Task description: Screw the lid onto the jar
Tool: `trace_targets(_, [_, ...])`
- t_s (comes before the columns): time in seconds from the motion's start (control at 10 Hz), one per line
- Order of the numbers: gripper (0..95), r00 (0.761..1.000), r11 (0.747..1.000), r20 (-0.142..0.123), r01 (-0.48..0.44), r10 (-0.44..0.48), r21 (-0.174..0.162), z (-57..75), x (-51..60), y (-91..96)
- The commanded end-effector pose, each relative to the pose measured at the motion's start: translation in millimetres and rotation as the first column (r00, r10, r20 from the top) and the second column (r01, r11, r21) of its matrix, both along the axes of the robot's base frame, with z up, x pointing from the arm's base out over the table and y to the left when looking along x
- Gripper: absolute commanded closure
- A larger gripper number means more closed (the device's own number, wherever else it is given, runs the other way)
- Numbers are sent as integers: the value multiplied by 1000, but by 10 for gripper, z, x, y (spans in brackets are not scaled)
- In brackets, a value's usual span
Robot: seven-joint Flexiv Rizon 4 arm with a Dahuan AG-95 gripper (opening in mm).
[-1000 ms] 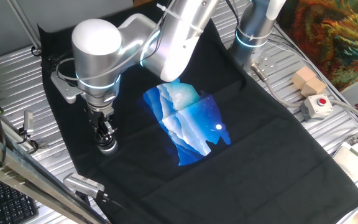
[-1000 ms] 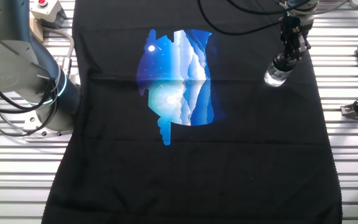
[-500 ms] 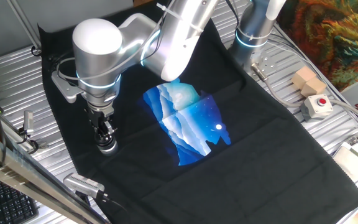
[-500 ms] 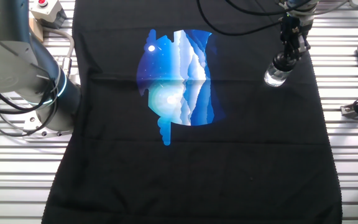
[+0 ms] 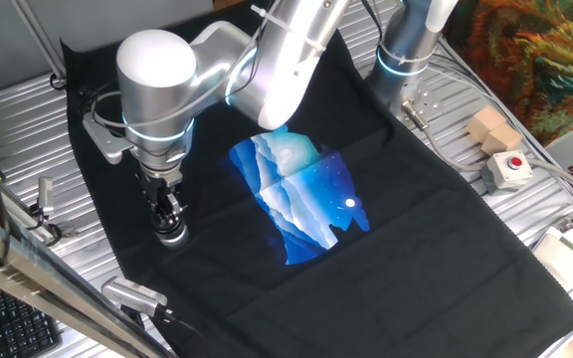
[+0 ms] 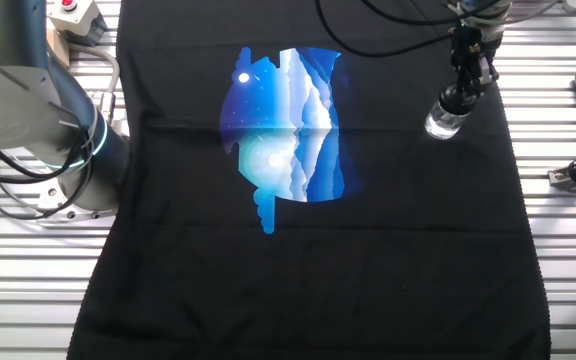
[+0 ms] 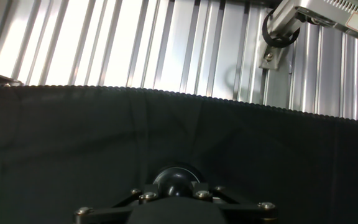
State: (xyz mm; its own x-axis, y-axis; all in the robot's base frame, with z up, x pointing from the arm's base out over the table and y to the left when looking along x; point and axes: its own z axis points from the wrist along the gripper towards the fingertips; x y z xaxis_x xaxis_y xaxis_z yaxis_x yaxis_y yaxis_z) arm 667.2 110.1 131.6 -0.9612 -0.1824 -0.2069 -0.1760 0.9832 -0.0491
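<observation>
Lid (image 6: 455, 98) atop jar (image 6: 442, 124), jaws round lid.

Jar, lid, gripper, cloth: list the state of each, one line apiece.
jar: hanging above the black cloth, directly under the gripper.
lid: dark cap between the gripper's fingers, on top of the jar; how far it is screwed on cannot be told.
gripper: pointing straight down, shut on the lid.
black cloth: spread flat over the table, blue print near its middle.
</observation>
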Motion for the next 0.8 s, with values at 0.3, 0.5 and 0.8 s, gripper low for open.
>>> trace_targets(0.3, [950,1000,1000,1,7,-7,-2,-7,-2,-1])
trace_targets(0.5, [950,1000,1000,3,8,-8,-2,-8,-2,-1])
trace_targets(0.8, [950,1000,1000,10,14,-14,-4,-12,-2,-1])
